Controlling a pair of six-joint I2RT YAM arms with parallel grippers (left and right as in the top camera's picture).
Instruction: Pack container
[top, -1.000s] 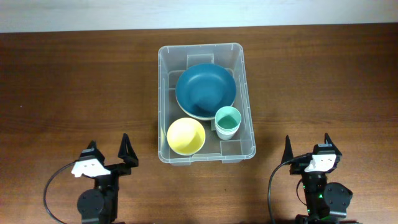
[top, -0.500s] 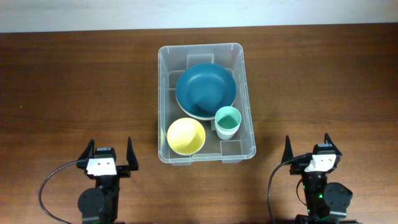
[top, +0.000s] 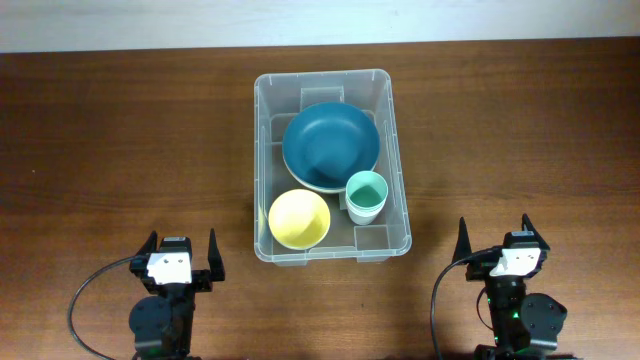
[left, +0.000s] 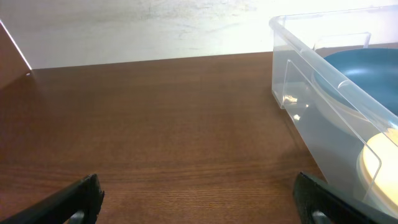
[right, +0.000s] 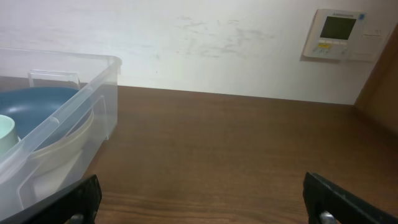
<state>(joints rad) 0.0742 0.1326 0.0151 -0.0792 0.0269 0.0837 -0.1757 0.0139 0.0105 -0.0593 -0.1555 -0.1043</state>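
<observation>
The left fingers (top: 214, 258) are standing spread apart and gripping nothing at the near left of the counter (top: 120, 140). The right fingers (top: 463, 245) are likewise standing spread apart and empty at the near right. The container (top: 330, 79) is sitting at the centre of the counter, farther back than both sets of fingers and apart from each. It is holding a blue bowl (top: 330, 147) at its far end, a yellow bowl (top: 299, 219) in its near left corner, and a green cup (top: 366, 195) just beside the blue bowl at the near right.
</observation>
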